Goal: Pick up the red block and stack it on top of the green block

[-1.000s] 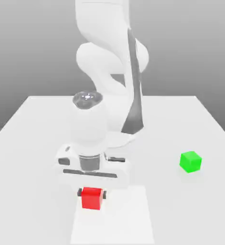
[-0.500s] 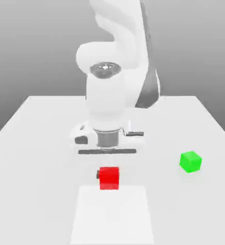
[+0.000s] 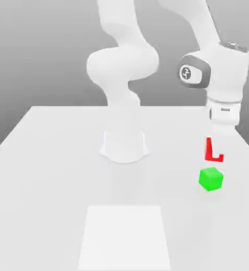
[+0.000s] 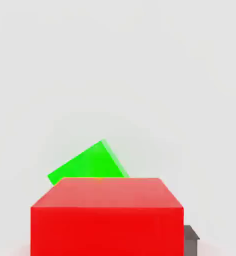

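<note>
Now the arm has swung across to the exterior view's right, its pincer (image 3: 216,151) clenched on the red block (image 3: 213,150). That block hangs just above the green block (image 3: 211,179), not yet touching. Lowering it squarely looks next.

The red block (image 3: 213,150) sits in the claw (image 3: 215,148), lifted clear of the surface (image 3: 52,174). The green block (image 3: 211,178) rests on the surface just below the claw, apart from the red block.

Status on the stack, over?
Gripper shut on red block, airborne. Green block on table just below it, not touching. Nothing between them.
</note>
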Motion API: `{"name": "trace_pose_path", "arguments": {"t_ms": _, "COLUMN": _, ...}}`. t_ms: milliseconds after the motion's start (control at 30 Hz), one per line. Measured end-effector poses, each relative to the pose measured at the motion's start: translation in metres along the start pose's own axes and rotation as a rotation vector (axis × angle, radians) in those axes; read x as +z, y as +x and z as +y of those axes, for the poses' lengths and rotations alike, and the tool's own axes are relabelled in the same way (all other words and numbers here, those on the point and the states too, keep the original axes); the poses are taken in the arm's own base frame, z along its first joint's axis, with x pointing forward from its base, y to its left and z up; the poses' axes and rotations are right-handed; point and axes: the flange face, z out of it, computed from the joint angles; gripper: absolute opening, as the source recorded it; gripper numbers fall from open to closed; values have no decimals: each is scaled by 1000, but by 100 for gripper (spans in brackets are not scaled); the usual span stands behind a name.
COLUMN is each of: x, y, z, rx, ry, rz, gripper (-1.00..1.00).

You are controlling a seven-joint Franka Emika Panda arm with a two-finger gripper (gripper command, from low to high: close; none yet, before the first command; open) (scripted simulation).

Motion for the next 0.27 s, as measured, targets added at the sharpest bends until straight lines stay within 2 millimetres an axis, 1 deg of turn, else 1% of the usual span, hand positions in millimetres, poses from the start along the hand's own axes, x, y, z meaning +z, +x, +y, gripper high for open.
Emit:
{"name": "trace_pose_path", "arguments": {"t_ms": 167, "x": 40, "y": -2, "z": -3, "rx": -13, "ry": 0, "rz": 0, "gripper": -100}}
{"name": "trace_pose_path", "arguments": {"t_ms": 200, "x": 45, "y": -3, "z": -2, "rx": -11, "ry": 2, "rz": 0, "gripper": 100}}
{"name": "trace_pose_path", "arguments": {"t_ms": 267, "x": 45, "y": -2, "z": 1, "rx": -2, "ry": 2, "rz": -1, "gripper": 100}}
